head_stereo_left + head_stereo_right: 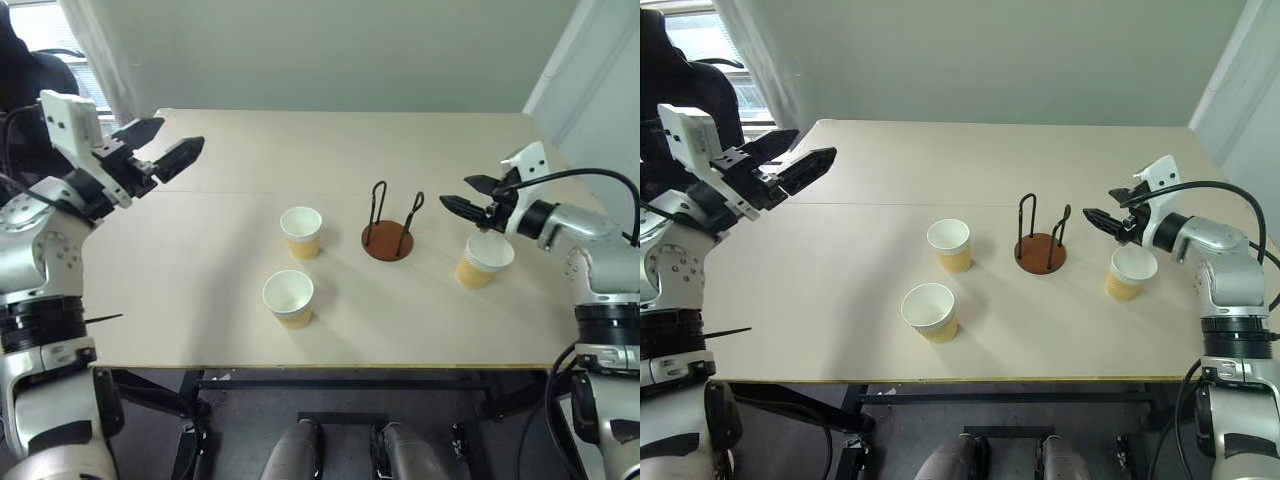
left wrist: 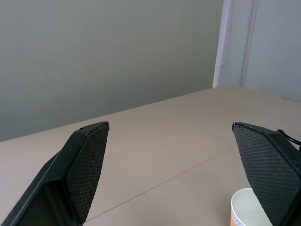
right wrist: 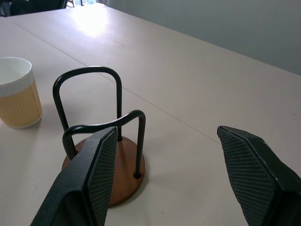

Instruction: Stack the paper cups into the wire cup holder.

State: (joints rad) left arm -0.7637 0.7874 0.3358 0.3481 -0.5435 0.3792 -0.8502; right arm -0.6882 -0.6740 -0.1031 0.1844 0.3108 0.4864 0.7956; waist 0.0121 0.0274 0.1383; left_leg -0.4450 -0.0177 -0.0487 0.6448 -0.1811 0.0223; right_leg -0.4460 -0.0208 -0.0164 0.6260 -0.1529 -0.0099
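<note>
Three paper cups stand upright on the table: one (image 1: 301, 232) left of the wire cup holder (image 1: 388, 232), one (image 1: 289, 298) nearer the front edge, one (image 1: 484, 260) right of the holder. The holder is empty, its black wire loops rising from a reddish-brown disc (image 3: 117, 174). My right gripper (image 1: 455, 192) is open, hovering just above the right-hand cup and pointing at the holder, with nothing between its fingers. My left gripper (image 1: 180, 135) is open and raised over the table's far left, well away from the cups. The left wrist view catches a cup rim (image 2: 244, 209) beside one finger.
The light wooden table (image 1: 200, 300) has a seam running across its middle and its front edge close to me. A plain wall stands behind it. A dark chair (image 1: 680, 70) and a window sit past the far left corner.
</note>
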